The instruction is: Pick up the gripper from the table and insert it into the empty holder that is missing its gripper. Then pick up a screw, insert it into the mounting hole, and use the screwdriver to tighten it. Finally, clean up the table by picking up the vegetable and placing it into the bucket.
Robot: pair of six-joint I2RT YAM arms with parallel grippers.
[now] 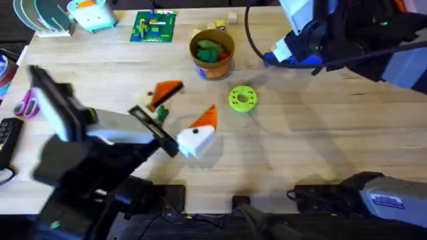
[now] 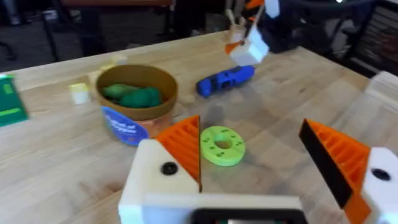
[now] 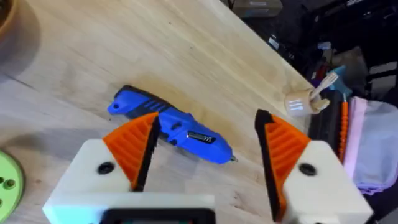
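My left gripper (image 1: 188, 101) (image 2: 249, 124) hangs open over the table's (image 1: 320, 133) middle, both white fingers carrying orange ribbed tips. A tiny dark green vegetable (image 1: 161, 113) lies beside its far finger. The yellow-orange bucket (image 1: 212, 61) (image 2: 134, 121), holding green toys, stands just beyond. At the back right, my right gripper (image 1: 297, 43) (image 3: 205, 118) is open above the blue screwdriver (image 1: 273, 59) (image 3: 171, 127) (image 2: 225, 79), which lies flat on the wood. The loose gripper, the empty holder and the screw are out of view.
A lime-green ring disc (image 1: 242, 98) (image 2: 222, 145) lies right of the left gripper. A green brick plate (image 1: 153, 27) and small wooden blocks (image 1: 223, 25) sit at the back. Pink scissors (image 1: 27, 103) lie at the left edge.
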